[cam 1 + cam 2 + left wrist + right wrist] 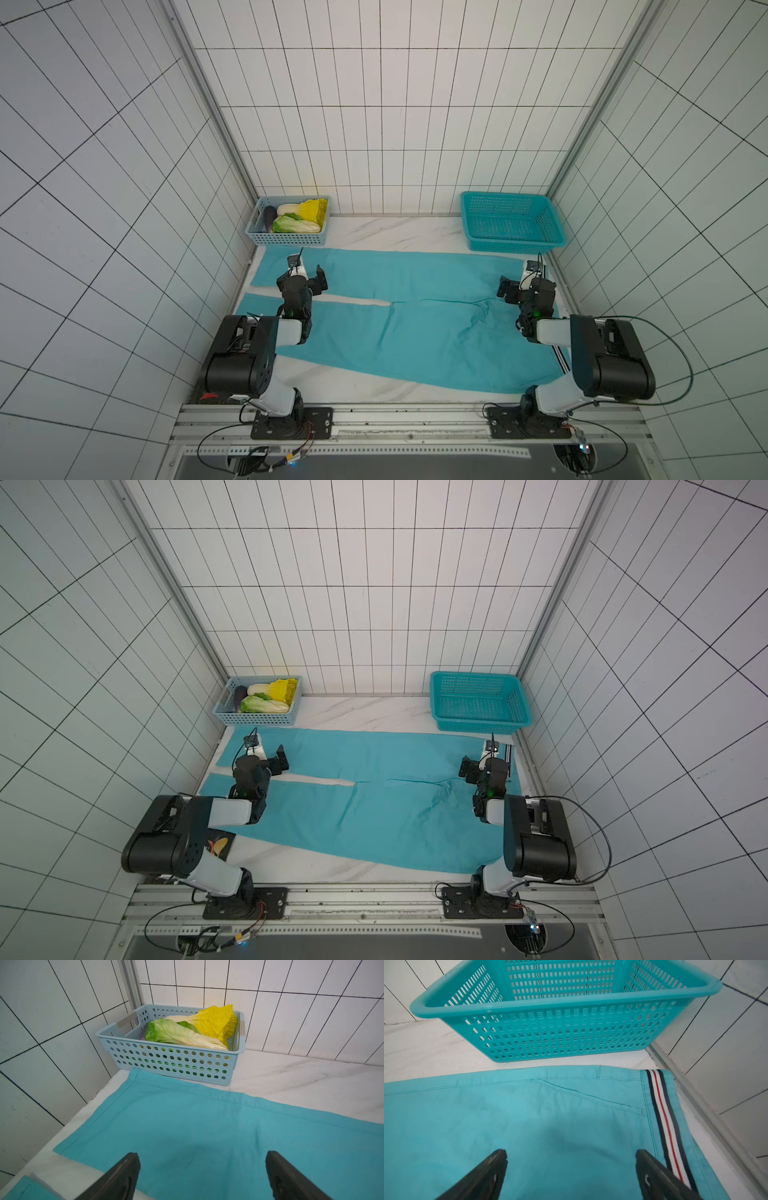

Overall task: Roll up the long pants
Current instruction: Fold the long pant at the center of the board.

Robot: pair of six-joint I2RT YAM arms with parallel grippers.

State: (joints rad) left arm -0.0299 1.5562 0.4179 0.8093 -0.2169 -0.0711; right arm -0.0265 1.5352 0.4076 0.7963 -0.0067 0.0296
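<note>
**Top views.** The long pants (415, 324) are being observed lying spread flat on the marble tabletop (395, 232). The legs are pointing to the robot's left and the waist to its right, with a narrow gap showing between the legs. A pale blue basket (291, 240) holding leafy vegetables (299, 216) is standing in the far left corner. A teal mesh basket (513, 245) is standing in the far right corner. Both are being shown just beyond the far edge of the pants.

**Left wrist view.** The left claw (202, 1153) is being held wide apart, nothing between its jaws, above the far leg near its hem. The hem corner is lying just beside the pale blue basket.

**Right wrist view.** The right claw (571, 1152) is likewise being held wide apart and empty, above the waist end and next to a striped band (662, 1118) on the waistband. Contact with the cloth cannot be told in either wrist view.
</note>
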